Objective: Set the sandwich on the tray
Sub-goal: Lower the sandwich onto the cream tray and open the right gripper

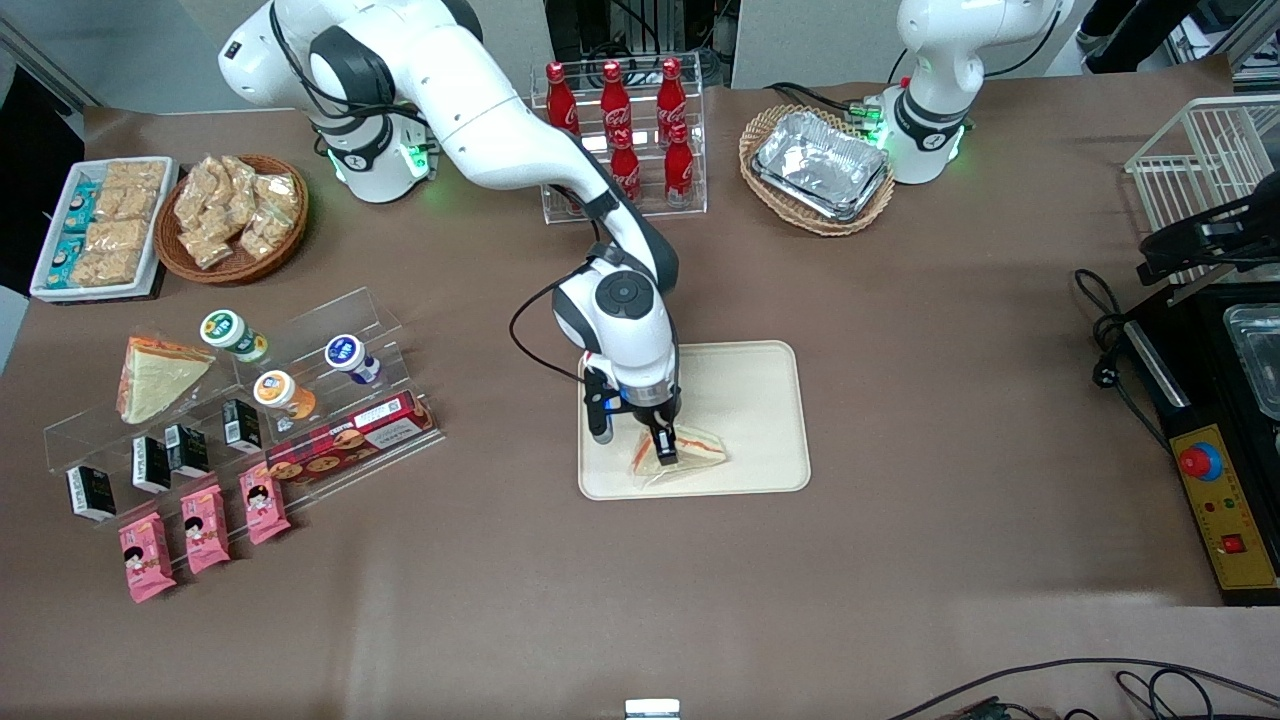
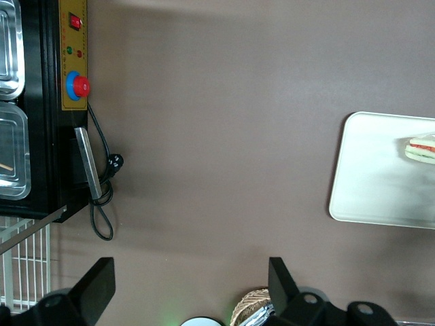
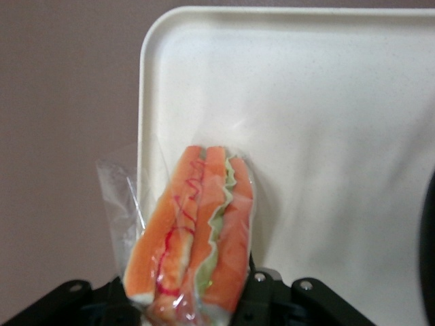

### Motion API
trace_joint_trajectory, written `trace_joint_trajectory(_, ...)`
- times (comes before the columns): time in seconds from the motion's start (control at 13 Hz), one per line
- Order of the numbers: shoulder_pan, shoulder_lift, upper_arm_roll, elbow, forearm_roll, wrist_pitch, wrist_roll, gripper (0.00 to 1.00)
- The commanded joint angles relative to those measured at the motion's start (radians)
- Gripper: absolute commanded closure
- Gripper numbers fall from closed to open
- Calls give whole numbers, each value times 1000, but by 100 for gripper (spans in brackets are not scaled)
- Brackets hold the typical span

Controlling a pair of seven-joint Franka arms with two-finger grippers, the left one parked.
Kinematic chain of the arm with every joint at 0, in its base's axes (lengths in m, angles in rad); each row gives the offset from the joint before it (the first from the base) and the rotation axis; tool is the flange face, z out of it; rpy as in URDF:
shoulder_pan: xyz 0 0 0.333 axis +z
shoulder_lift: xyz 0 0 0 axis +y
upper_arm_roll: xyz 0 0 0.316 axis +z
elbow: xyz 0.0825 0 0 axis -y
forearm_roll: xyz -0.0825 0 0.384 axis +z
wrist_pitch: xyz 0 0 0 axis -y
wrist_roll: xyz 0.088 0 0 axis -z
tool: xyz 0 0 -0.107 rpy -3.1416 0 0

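Note:
The clear-wrapped sandwich (image 1: pixel 692 452) lies on the cream tray (image 1: pixel 750 400), near the tray's rim closest to the front camera and its working-arm end. My right gripper (image 1: pixel 662 447) reaches straight down and is shut on the sandwich. The right wrist view shows the wedge (image 3: pixel 197 234) edge-on between the jaws of the gripper (image 3: pixel 194 309), with orange filling, a green strip and a red line showing. The wedge lies along an edge of the tray (image 3: pixel 306 102), and its wrap reaches past the rim. In the left wrist view one end of the sandwich (image 2: pixel 421 148) sits on the tray (image 2: pixel 374 176).
Toward the working arm's end stand an acrylic shelf with a triangular sandwich (image 1: pixel 155 375), small bottles and cartons, pink packets (image 1: pixel 205 525) and a snack basket (image 1: pixel 235 215). Cola bottles (image 1: pixel 625 120) and a basket of foil trays (image 1: pixel 818 165) stand farther back. A black control box (image 1: pixel 1225 510) is at the parked arm's end.

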Motion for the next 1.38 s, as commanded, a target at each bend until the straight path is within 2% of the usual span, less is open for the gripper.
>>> trace_joint_trajectory(0.0, -27, 47, -2, 59, 1, 41, -3, 51)
trace_joint_trajectory(0.15, -33, 49, -2, 59, 1, 42, -2, 45)
trace_joint_trajectory(0.23, -33, 49, -2, 59, 3, 42, 1, 25)
trace_joint_trajectory(0.38, -33, 47, -2, 57, 3, 42, 3, 5)
trace_joint_trajectory(0.46, -33, 46, -2, 57, 3, 42, 3, 0)
trace_joint_trajectory(0.85, -25, -26, -3, 45, 6, 23, -3, 0)
trace_joint_trajectory(1.08, -54, -123, -7, 42, 1, -121, -60, 0)
trace_joint_trajectory(1.31, -94, -250, -5, 14, 9, -314, -248, 0)
